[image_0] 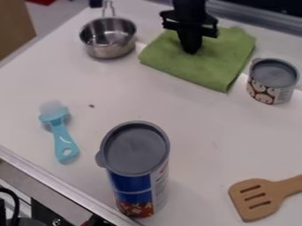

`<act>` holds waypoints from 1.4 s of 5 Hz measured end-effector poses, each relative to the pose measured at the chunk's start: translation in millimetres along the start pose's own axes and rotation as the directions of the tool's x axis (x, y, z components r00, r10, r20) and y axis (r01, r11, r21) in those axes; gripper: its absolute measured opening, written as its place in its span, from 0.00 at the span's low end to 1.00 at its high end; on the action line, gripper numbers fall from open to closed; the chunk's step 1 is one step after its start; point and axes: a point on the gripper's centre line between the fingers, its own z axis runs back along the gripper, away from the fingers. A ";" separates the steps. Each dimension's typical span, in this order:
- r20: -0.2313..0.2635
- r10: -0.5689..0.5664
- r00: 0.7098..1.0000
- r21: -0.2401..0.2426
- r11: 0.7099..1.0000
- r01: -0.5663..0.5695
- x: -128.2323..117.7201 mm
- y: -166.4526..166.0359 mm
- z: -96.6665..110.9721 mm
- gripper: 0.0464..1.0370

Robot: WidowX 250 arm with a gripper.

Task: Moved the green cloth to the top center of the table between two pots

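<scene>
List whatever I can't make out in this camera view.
In the camera view:
- Middle of the green cloth: partly hidden by the gripper.
- End of the slotted wooden spatula's handle: cut off by the right edge.
- Insides of the tall can and short can: hidden by grey lids.

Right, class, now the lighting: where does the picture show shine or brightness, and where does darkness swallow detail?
In the camera view, bright glints inside the metal pot; strong light on the white table; the black gripper nearly a silhouette against the green cloth.
</scene>
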 end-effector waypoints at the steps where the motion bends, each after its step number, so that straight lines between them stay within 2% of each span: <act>1: 0.008 -0.009 1.000 -0.005 1.000 0.009 -1.9 -1.2 -0.2 0.02; 2: 0.013 -0.025 1.000 0.021 0.999 0.024 -8.1 -0.9 4.3 0.15; 3: 0.060 0.009 0.998 0.029 1.000 -0.011 -5.8 -2.7 22.2 0.36; 4: 0.143 0.051 0.988 0.027 0.998 -0.055 3.9 -1.3 51.1 0.65; 5: 0.196 0.109 0.975 0.023 0.993 -0.116 8.6 -3.5 75.8 0.92; 6: 0.153 0.126 0.980 0.022 0.991 -0.130 -4.2 -6.7 86.8 0.96; 7: 0.080 0.165 0.983 0.035 0.985 -0.168 -29.4 -9.0 96.5 0.96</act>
